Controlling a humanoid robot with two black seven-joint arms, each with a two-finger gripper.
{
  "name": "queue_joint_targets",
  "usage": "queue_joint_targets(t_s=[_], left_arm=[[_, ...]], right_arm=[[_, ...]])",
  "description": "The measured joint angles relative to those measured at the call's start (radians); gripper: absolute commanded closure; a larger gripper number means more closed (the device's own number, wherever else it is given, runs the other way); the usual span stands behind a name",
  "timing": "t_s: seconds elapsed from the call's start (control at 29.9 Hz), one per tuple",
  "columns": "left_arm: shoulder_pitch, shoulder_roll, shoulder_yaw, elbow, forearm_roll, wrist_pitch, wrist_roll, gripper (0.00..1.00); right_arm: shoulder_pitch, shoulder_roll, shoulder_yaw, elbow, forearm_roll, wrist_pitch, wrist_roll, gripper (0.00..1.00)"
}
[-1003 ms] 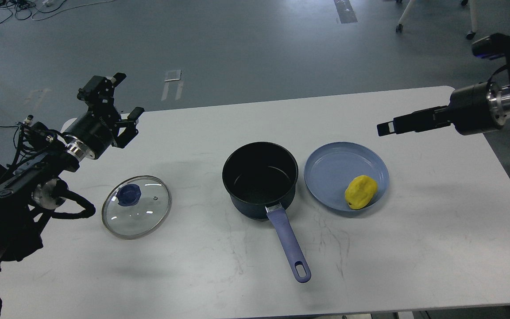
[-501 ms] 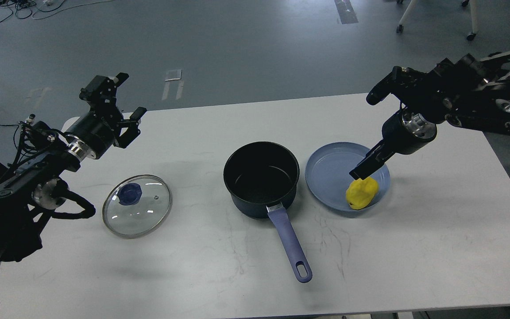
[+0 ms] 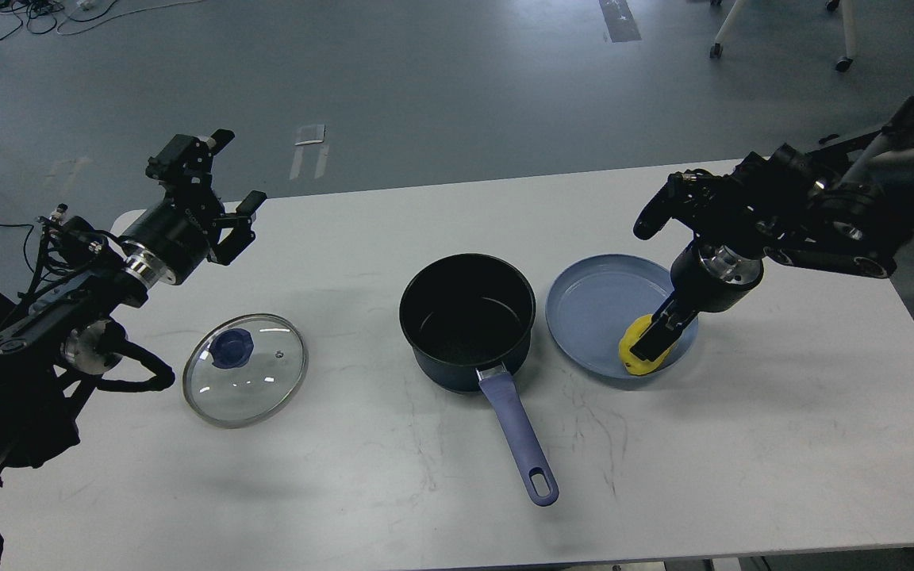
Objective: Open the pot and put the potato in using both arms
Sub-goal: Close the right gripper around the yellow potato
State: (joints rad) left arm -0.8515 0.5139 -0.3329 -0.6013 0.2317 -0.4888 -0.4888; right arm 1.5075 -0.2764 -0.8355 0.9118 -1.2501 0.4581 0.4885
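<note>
The pot [image 3: 467, 319] is sitting upright near the middle of the white bench [image 3: 782, 444], lid off, black inside showing, nothing in it. Its long blue handle [image 3: 519, 436] is pointing toward the near edge, slanting a bit to the right.

The glass lid [image 3: 244, 370] w/ blue knob is lying flat on the bench, well to the left of the pot, not touching it.

Just right of the pot, the shallow blue plate [image 3: 600, 301] is resting on the bench, close to the pot. The potato [image 3: 638, 358] is lying on the plate, at its near-right part, against the rim.

The right arm is coming in from the right edge, wrist bent down over the plate. The right gripper [image 3: 654, 339] is pointing down onto the potato, dark fingers overlapping its top & right side. Jaws are seen as one dark strip across the yellow lump, so can't tell if they're spread around it or pinching it.

The left arm is reaching in from the left, hanging above the far-left corner of the bench, beyond the lid & well apart from it. The left gripper [image 3: 223, 190] is tipping up & away, jaws spread wide, holding nothing.
</note>
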Motion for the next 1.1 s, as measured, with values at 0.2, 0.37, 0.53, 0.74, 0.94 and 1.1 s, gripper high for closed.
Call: queue_joint_targets(t_s=[0.2, 0.37, 0.53, 0.74, 0.94, 1.1], left_arm=[[0.000, 0.000, 0.000, 0.000, 0.000, 0.000, 0.000, 0.02], [0.000, 0.000, 0.000, 0.000, 0.000, 0.000, 0.000, 0.02], [0.000, -0.003, -0.001, 0.000, 0.000, 0.000, 0.000, 0.02], [0.000, -0.003, 0.000, 0.000, 0.000, 0.000, 0.000, 0.02], [0.000, -0.004, 0.000, 0.000, 0.000, 0.000, 0.000, 0.02], [0.000, -0.004, 0.000, 0.000, 0.000, 0.000, 0.000, 0.02]], right_arm=[[-0.026, -0.002, 0.015, -0.005, 0.010, -0.025, 0.000, 0.00], [-0.030, -0.005, 0.040, -0.006, 0.013, -0.029, 0.000, 0.00], [-0.033, -0.005, 0.044, -0.007, 0.014, -0.036, 0.000, 0.00], [-0.056, -0.005, 0.044, -0.013, 0.014, -0.036, 0.000, 0.00], [-0.067, -0.005, 0.044, -0.017, 0.014, -0.037, 0.000, 0.00], [-0.078, -0.005, 0.044, -0.022, 0.014, -0.053, 0.000, 0.02]])
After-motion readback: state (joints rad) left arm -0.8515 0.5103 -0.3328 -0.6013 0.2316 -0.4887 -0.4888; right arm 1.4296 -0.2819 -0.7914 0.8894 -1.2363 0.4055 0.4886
